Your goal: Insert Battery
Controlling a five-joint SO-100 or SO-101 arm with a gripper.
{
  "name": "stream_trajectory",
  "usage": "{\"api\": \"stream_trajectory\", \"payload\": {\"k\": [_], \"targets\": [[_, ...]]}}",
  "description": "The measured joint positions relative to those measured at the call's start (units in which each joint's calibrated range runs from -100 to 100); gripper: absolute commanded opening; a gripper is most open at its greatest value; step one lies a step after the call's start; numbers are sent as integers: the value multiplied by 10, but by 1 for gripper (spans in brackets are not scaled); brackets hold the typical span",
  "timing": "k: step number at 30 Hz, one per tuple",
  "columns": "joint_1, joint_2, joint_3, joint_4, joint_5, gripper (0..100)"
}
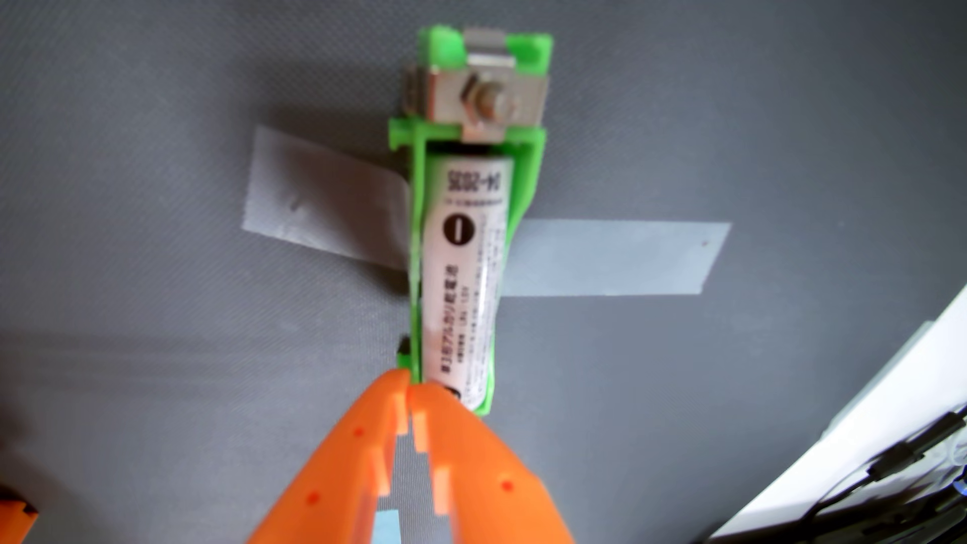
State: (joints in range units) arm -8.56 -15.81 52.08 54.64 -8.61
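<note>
In the wrist view a white battery (468, 277) with black print lies lengthwise inside a green plastic holder (416, 251) on the grey mat. A metal contact with a bolt and nut (484, 104) sits at the holder's far end. My orange gripper (411, 389) comes in from the bottom edge with its two fingertips closed together. The tips sit at the near end of the holder, next to the battery's near end. Nothing is held between the fingers (345, 460).
Two strips of pale tape (612, 259) lie on the grey mat (157, 314). A white edge with black cables (889, 455) runs along the bottom right corner. An orange part (13, 515) shows at the bottom left.
</note>
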Motion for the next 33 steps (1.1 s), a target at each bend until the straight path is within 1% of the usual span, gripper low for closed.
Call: {"api": "stream_trajectory", "payload": {"k": [8,12,15,18,22,31,33], "targets": [[-4,0,-16,5,0,1],[-7,0,-50,41,0,1],[-29,0,-70,69,0,1],[-44,0,-74,84,0,1],[-39,0,-74,88,0,1],[-38,0,-11,83,-3,1],[-38,0,6,65,-3,1]]}}
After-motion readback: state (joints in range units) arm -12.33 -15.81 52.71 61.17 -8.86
